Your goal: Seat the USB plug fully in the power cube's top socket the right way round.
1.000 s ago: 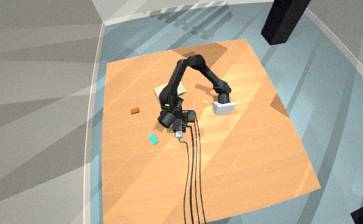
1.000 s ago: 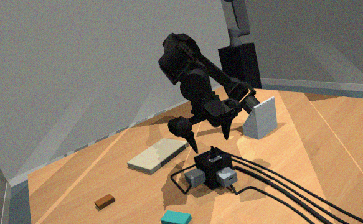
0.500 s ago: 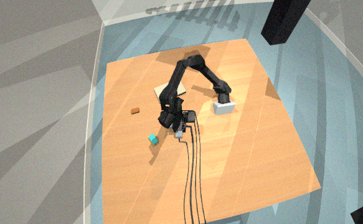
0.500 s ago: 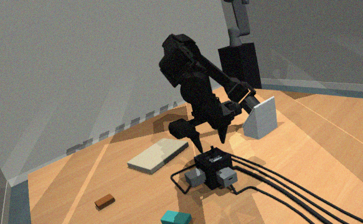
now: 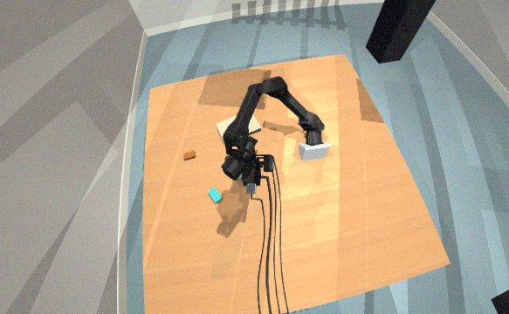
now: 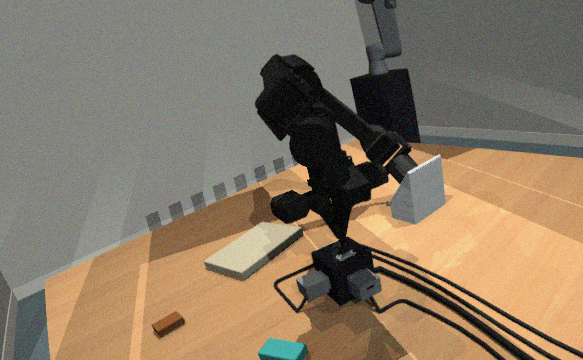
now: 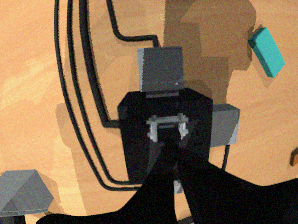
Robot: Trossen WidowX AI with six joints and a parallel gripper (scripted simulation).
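Observation:
The black power cube point(image 6: 332, 275) point(image 7: 135, 155) stands on the table with grey adapters on its sides. In the wrist view its top socket shows as a silver-edged outline point(image 7: 167, 119). The dark USB plug point(image 7: 169, 133) stands up at this socket, mostly hidden by the fingers; its depth and which way round it is cannot be told. My gripper point(image 6: 342, 237) point(image 7: 172, 154) points down over the cube, its fingertips closed together on the plug. In the top view the arm hides the cube's top and the fingertips.
Black cables run from the cube and its grey adapters point(image 5: 251, 188) point(image 6: 364, 284) point(image 7: 162, 69). A teal block point(image 5: 215, 194) point(image 6: 282, 349) point(image 7: 270, 52) and a brown block point(image 5: 189, 155) point(image 6: 168, 324) lie nearby. A cream slab point(image 5: 251, 124) point(image 6: 253, 249) lies behind the cube, near the arm.

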